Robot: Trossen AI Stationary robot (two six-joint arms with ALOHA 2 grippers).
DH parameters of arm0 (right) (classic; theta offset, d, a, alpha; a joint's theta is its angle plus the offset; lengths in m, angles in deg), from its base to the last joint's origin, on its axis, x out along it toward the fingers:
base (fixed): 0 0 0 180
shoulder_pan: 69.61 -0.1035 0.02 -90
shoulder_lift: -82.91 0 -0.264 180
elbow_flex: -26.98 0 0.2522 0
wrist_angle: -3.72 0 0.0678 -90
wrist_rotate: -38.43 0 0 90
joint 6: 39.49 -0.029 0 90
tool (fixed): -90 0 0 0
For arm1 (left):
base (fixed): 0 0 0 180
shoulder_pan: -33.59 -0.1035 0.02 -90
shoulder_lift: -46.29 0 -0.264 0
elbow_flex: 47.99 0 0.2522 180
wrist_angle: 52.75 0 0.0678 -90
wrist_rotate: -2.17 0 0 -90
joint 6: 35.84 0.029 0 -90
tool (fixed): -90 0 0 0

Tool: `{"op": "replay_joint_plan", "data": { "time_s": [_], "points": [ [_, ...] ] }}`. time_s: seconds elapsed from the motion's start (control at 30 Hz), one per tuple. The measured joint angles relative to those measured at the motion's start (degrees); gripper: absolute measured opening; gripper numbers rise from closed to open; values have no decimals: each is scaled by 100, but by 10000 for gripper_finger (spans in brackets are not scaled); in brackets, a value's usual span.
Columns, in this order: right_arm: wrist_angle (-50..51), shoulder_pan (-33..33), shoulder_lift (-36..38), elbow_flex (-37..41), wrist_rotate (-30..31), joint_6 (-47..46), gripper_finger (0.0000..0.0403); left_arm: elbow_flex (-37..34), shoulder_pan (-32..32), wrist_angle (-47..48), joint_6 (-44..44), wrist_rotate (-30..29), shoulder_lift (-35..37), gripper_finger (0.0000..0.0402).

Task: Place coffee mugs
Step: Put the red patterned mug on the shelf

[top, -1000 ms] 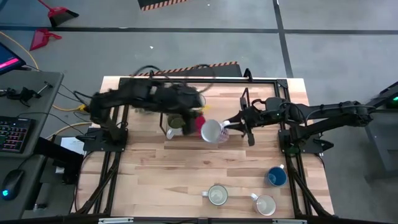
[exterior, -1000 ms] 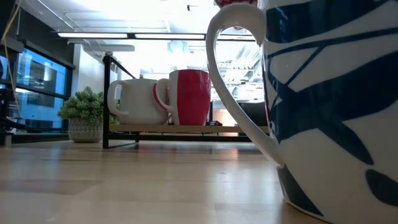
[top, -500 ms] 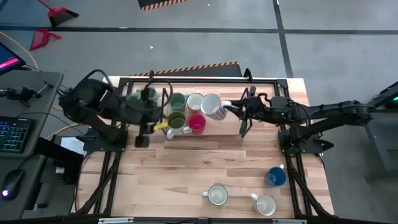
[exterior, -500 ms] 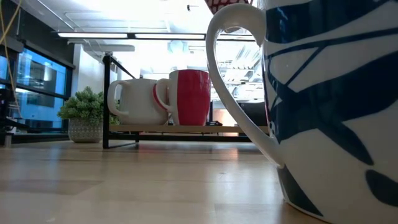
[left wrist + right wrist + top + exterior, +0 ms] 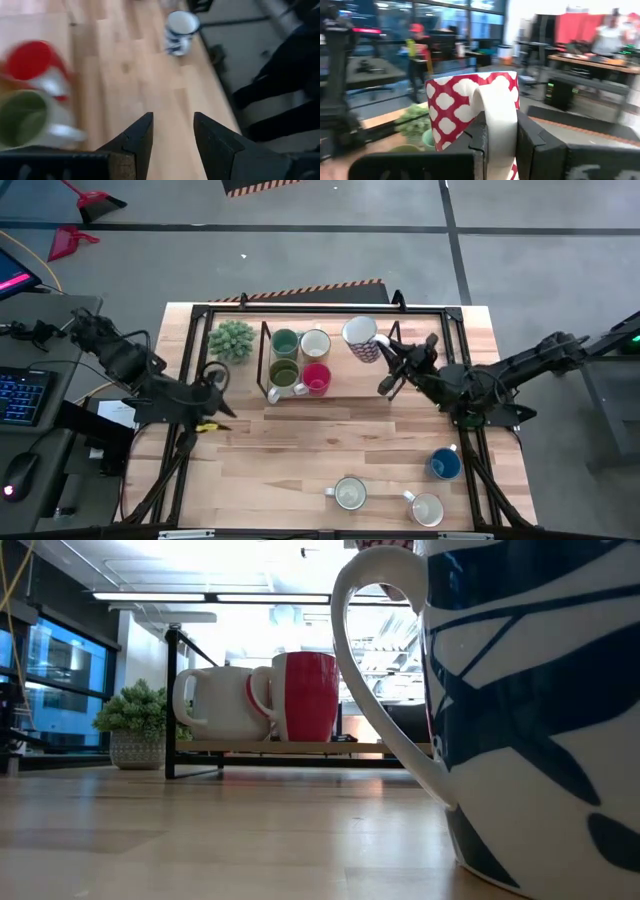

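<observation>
**Patterned mug carried toward the rack**

From above, we saw the right gripper (image 5: 385,352) hold a red-patterned mug (image 5: 359,335) by its handle near the desk's (image 5: 300,450) far edge, above the rack (image 5: 268,365). The right wrist view showed its fingers pinching that handle. The left wrist view showed the left gripper (image 5: 173,137) spread, empty.

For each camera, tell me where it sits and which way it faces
High: overhead, looking down; both arms show.
Low: table height, behind the blue-patterned mug; no arm.
Left wrist: over the wood, past the open left gripper.
Right wrist: toward the room, right gripper clamping the red-patterned mug.
Shared: red mug, high and low.
</observation>
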Motion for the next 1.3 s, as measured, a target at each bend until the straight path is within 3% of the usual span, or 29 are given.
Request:
{"op": "replay_joint_plan", "data": {
  "time_s": [0.17, 0.37, 0.8, 1.3],
  "points": [
    [-960, -366, -820, 0, 1167, 2, 29, -1823, 394, -1577, -420, 47, 943, 131],
    [-2221, -585, -1980, -21, 2476, 45, 29, -2807, 625, -2748, -445, 44, 1302, 131],
    [-2288, -526, -3742, -682, 2408, -1085, 29, -2947, 676, -2830, -139, 40, 1311, 131],
    [-2092, -497, -3829, -702, 2434, -905, 29, -3379, 1074, -3231, -687, 175, 1332, 131]
  ]
}}
